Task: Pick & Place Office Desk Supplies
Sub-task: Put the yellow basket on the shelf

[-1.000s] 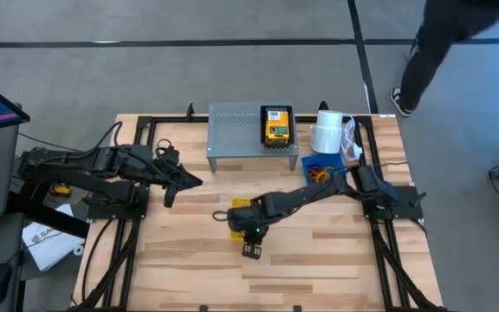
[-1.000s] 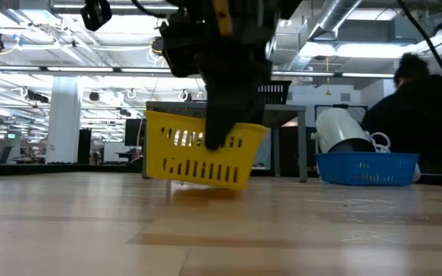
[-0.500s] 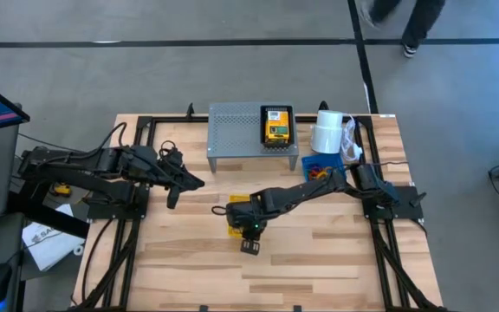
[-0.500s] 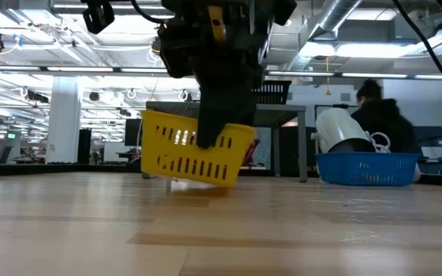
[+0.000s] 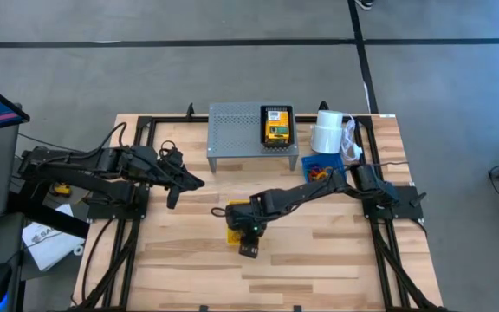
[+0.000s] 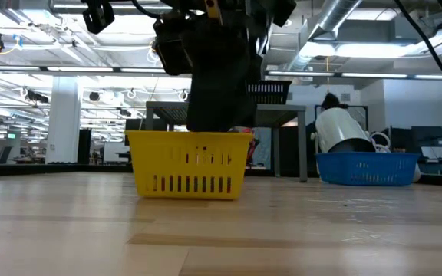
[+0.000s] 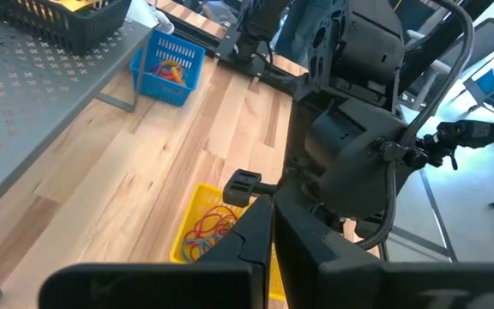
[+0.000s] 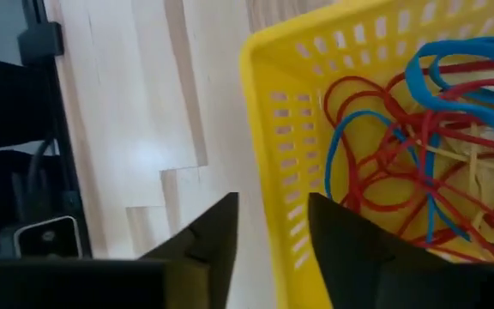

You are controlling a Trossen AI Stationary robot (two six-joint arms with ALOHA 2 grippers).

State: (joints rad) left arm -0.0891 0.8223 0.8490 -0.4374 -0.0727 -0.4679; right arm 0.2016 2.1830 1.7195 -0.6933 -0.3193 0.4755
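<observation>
The yellow basket (image 6: 190, 163) sits flat on the table, well in front of the grey shelf (image 5: 251, 130), because the right gripper (image 8: 268, 225), fingers now spread astride its wall, releases it there.

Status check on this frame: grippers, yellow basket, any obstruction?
Right gripper open astride yellow basket wall, basket flat on table, loops inside. Left gripper shut, waiting left of shelf. Nothing in the way.
</observation>
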